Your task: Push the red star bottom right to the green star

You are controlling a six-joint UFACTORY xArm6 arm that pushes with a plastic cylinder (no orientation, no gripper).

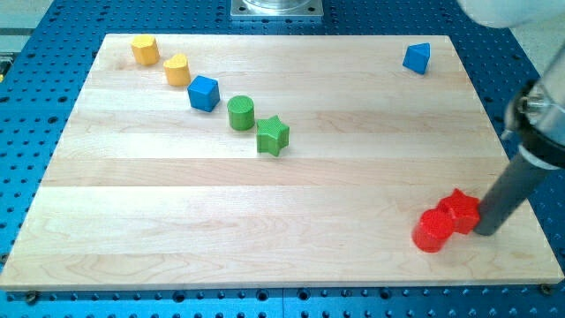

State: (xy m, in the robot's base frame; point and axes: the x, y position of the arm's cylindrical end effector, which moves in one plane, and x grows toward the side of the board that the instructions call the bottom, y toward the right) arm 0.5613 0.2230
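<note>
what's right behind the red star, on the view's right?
My tip sits there, against the red star on its right edge. The rod hides the strip of board behind it. A red cylinder touches the star's lower left.

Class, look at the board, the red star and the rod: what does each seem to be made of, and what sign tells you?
Board: pale wood, matte; grain lines and plank seams show.
Red star: probably plastic, uniform colour, fine ridging.
My tip, touching the star's right side: dark, matte, smooth rod; rubber or plastic, unclear.
</note>
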